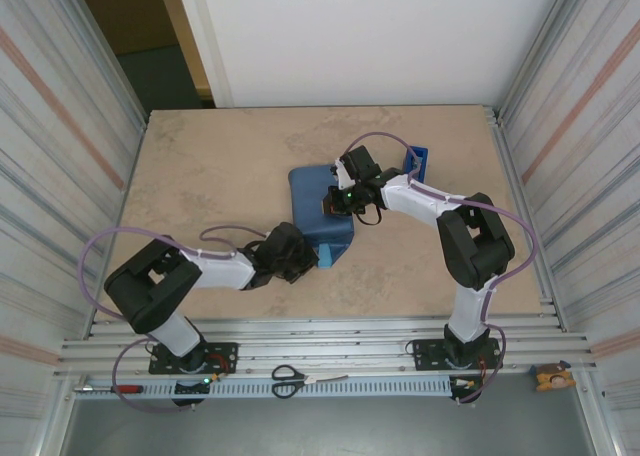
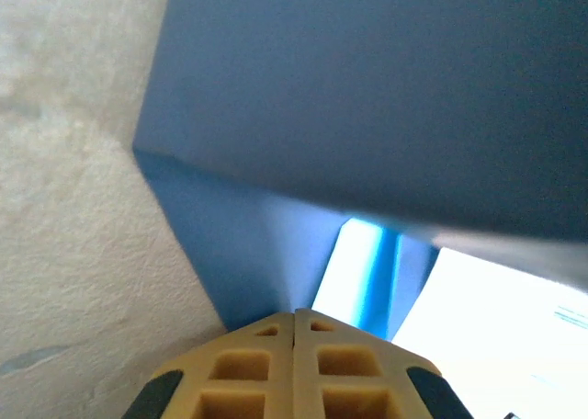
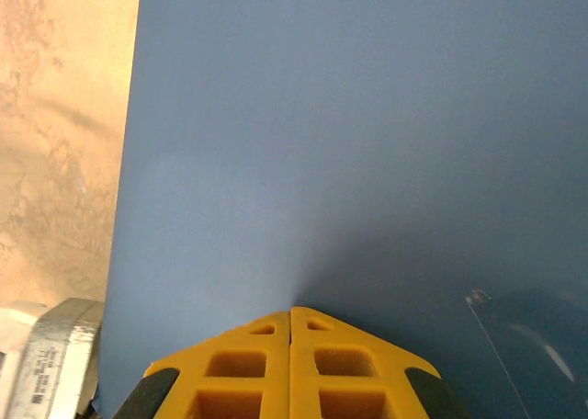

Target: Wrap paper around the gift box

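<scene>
Paper (image 1: pixel 308 201) lies smooth, matte blue, sharply creased

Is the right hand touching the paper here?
Touching. The right wrist view shows the right hand, shut, with its tip pressed onto the paper; the sheet darkens in a dimple around the tip.

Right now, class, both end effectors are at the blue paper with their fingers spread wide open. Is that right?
Not quite. Both are at the paper, but shut: the left wrist view shows the left end effector with fingers pressed together, the right wrist view the right end effector likewise.
</scene>
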Controlling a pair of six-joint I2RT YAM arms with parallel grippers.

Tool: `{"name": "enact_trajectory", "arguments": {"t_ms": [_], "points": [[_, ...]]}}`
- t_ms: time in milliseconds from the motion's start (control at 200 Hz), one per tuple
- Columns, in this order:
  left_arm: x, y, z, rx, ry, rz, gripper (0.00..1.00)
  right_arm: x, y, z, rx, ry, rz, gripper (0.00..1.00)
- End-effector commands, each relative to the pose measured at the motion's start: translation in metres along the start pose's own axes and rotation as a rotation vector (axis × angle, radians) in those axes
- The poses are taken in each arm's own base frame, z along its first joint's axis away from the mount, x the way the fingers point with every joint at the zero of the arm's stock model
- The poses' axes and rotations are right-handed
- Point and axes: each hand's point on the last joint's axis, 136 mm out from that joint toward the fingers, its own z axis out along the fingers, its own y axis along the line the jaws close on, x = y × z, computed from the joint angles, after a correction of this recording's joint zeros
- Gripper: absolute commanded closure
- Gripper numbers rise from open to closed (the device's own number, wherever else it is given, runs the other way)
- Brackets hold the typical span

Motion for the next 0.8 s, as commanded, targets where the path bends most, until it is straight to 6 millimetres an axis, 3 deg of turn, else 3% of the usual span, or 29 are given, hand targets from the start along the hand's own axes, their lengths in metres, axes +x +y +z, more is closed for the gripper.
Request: {"name": "enact_trajectory", "arguments": {"t_ms": [0, 150, 261, 371, 501, 656, 797], "points": [[0.015, 0.009, 0.006, -0.039, 0.07, -0.005, 1.0, 0.064, -0.045, 0.024, 0.16, 0.215, 0.095, 0.99], [0.02, 0.02, 0.001, -0.1, 0.088, 0.007, 1.0, 0.063, -0.044, 0.024, 0.162, 0.212, 0.097, 0.99], [0.018, 0.015, -0.003, -0.103, 0.083, 0.04, 1.0, 0.061, -0.043, 0.024, 0.161, 0.212, 0.096, 0.99], [0.014, -0.008, -0.012, -0.061, 0.061, 0.123, 1.0, 0.059, -0.04, 0.023, 0.159, 0.211, 0.09, 0.98], [0.006, -0.045, -0.035, 0.067, 0.003, 0.229, 0.92, 0.046, -0.029, 0.017, 0.135, 0.189, 0.069, 0.95], [-0.02, -0.068, -0.085, 0.129, -0.15, 0.367, 0.87, 0.011, -0.001, 0.001, 0.077, 0.127, 0.01, 0.86], [-0.064, -0.063, -0.116, 0.131, -0.21, 0.367, 0.76, -0.025, 0.021, -0.026, 0.021, 0.035, -0.014, 0.75]]}}
